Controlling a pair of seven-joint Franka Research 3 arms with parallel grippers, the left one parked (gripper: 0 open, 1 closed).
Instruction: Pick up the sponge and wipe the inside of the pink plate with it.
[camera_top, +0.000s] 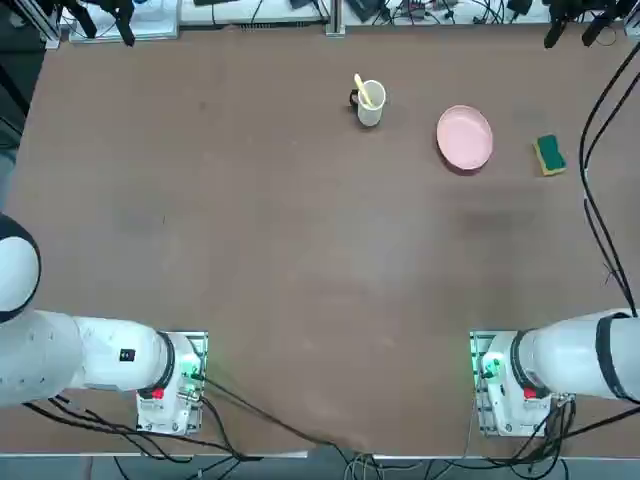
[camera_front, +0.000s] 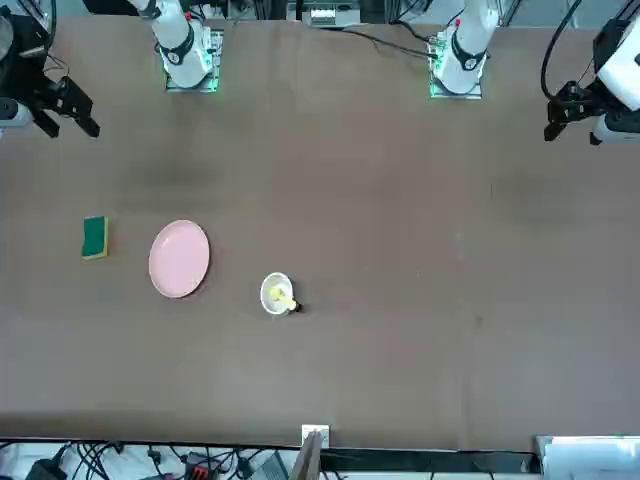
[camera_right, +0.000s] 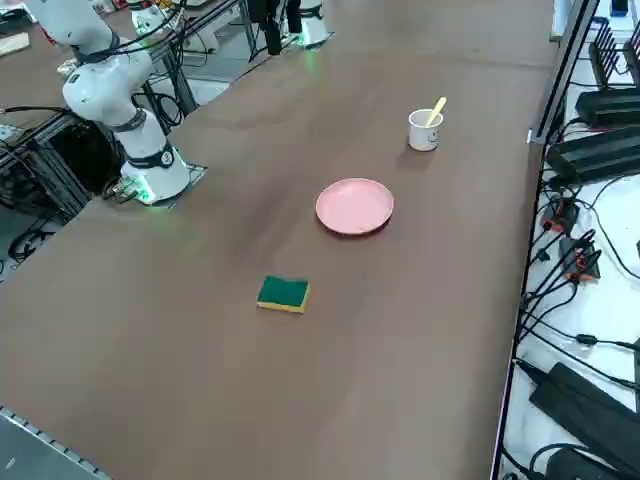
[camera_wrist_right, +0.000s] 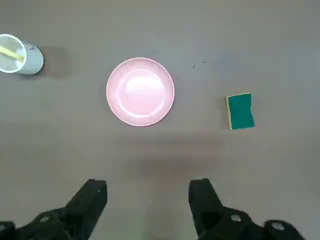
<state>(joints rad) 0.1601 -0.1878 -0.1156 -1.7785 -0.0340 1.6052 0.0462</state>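
- A small rectangular sponge (camera_wrist_right: 240, 111), dark green scouring top over a yellow foam layer, is seen lying flat on the matte brown table (camera_wrist_right: 280, 45).
- A round, shallow, smooth pale pink plate (camera_wrist_right: 140, 91) is seen beside it.
- The right gripper (camera_wrist_right: 148, 197) is held well above both, fingers spread wide, nothing gripped or touched.

Right arm: base at 5 o'clock in the top view, raised clear above the table.
Right gripper (camera_wrist_right: 147, 192): pointing straight down, holding nothing.
Fingers (camera_wrist_right: 92, 197): spread wide apart, gap between them bare.
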